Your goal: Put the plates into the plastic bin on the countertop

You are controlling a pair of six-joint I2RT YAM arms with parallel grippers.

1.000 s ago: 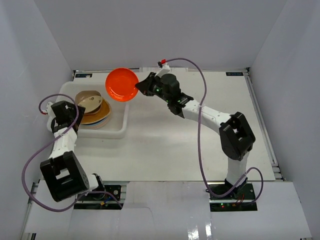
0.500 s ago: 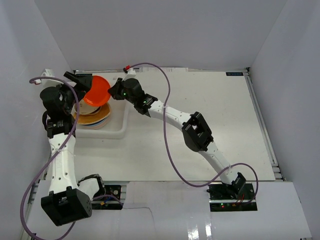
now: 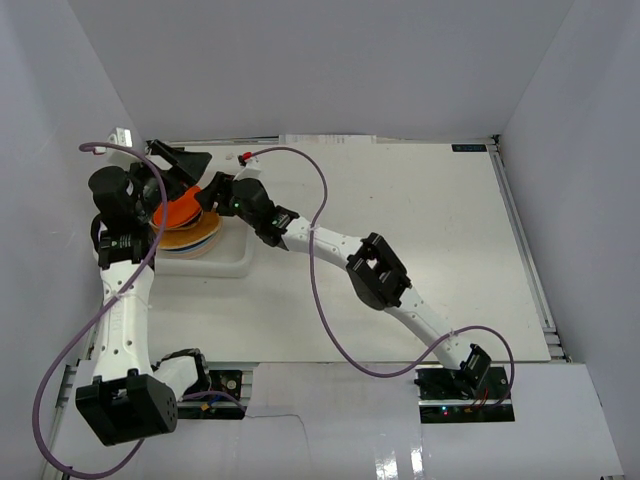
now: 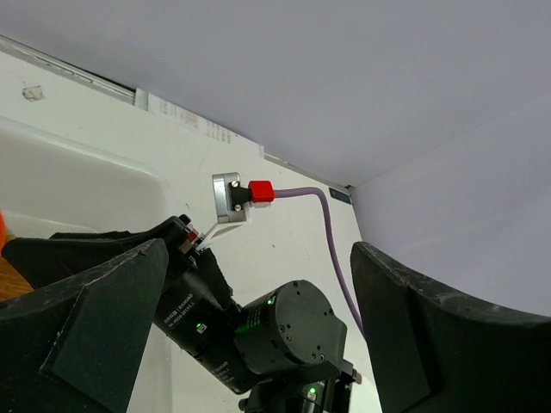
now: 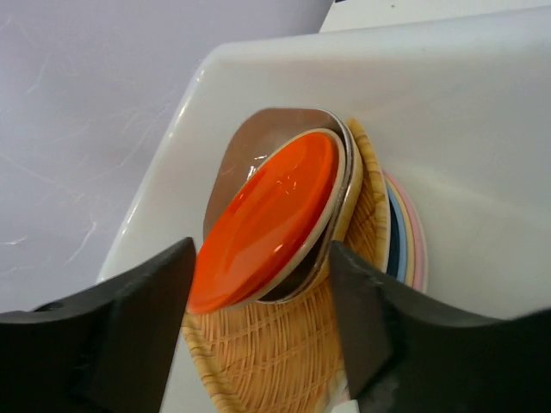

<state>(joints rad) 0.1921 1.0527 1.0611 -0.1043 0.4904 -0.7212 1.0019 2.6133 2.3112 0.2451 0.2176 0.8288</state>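
Top view: the plastic bin (image 3: pixel 235 262) was seen at the far-left corner of the countertop (image 3: pixel 420 230). The orange-red plate (image 3: pixel 178 211) was seen on the stack inside it, with the left gripper (image 3: pixel 186 166) and right gripper (image 3: pixel 208 190) close over it.

Left wrist: the left gripper (image 4: pixel 258 254) was shown spread wide, nothing pinched. The right arm's wrist (image 4: pixel 275 331) was framed between its fingers.

Right wrist: the right gripper (image 5: pixel 258 249) was shown parted, nothing clamped. The orange-red plate (image 5: pixel 267 219) was tilted against the brown dish (image 5: pixel 250 138), over the woven plate (image 5: pixel 267 353).
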